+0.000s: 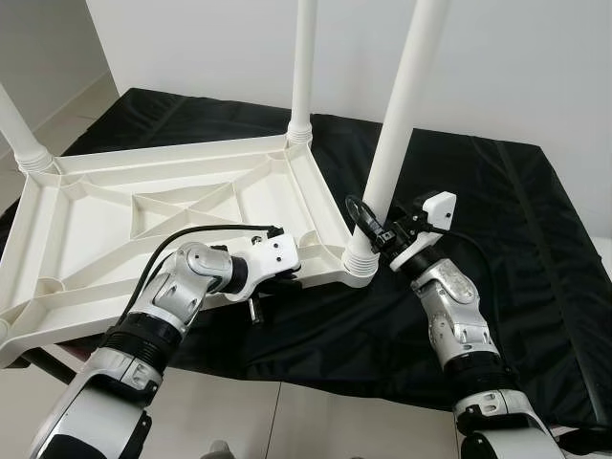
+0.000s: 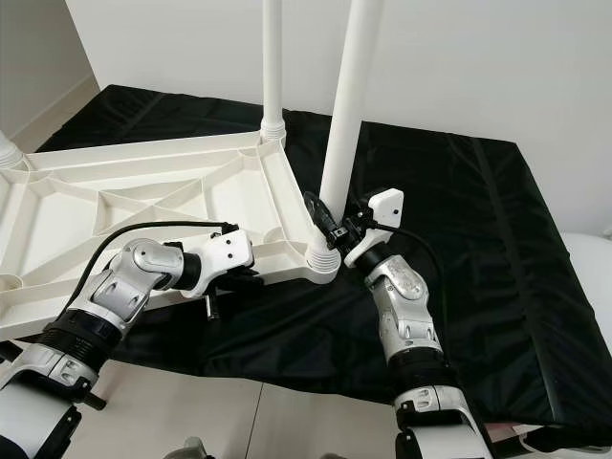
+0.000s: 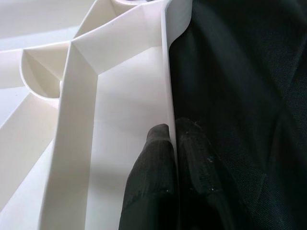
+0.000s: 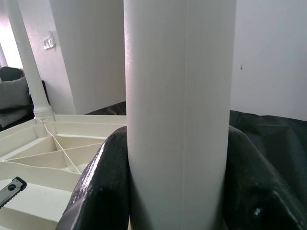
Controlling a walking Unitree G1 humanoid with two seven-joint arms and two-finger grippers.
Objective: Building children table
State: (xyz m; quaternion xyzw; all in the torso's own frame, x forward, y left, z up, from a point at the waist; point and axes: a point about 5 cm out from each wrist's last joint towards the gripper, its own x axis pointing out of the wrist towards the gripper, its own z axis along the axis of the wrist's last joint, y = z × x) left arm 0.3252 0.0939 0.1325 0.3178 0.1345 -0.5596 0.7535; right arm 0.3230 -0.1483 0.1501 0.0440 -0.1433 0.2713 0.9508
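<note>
A white plastic tabletop [image 1: 143, 210] lies upside down on a black cloth, its ribbed underside facing up. My left gripper [image 1: 277, 284] is shut on the tabletop's near rim [image 3: 165, 86], one black finger [image 3: 151, 177] inside the rim and the other outside. A tall white leg [image 1: 397, 124] stands in the near right corner socket [image 1: 360, 260]. My right gripper [image 1: 375, 229] is shut around this leg [image 4: 180, 72] just above the socket, with a finger on each side.
Two more white legs stand upright, one at the far corner [image 1: 304, 67] and one at the left corner [image 1: 19, 134]. The black cloth [image 1: 497, 210] covers the low surface to the right. Pale floor tiles [image 1: 287, 421] lie in front of it.
</note>
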